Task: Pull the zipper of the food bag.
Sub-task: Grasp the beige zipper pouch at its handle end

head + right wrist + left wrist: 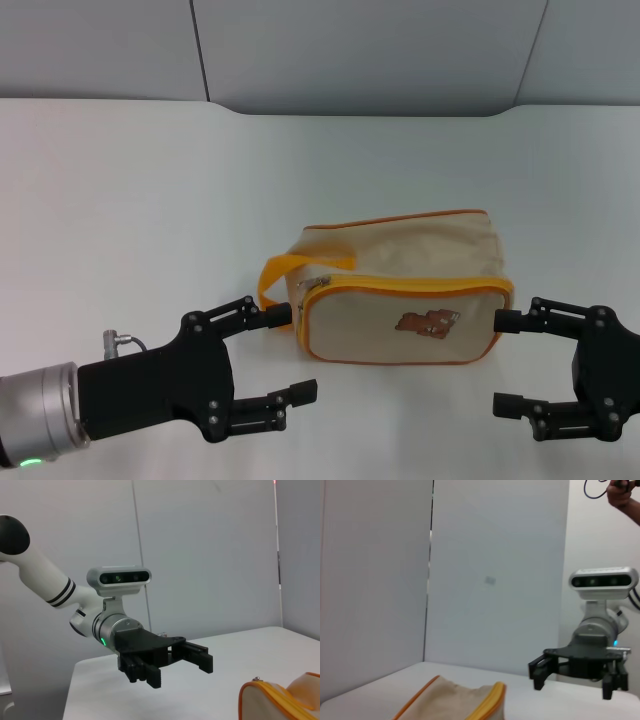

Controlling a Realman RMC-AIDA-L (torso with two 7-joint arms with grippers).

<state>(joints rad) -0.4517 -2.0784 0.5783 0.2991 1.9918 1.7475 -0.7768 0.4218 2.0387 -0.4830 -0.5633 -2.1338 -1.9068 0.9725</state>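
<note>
Between spread hands (290, 353) (508, 362), food bag (400, 295).

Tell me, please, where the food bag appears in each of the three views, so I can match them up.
Head view: the food bag lies centre frame, between the open left claw and the open right claw.
Left wrist view: only its orange-trimmed top shows, at the lower edge.
Right wrist view: one corner shows at lower right.
Shared landmark: the bag's orange piping.
</note>
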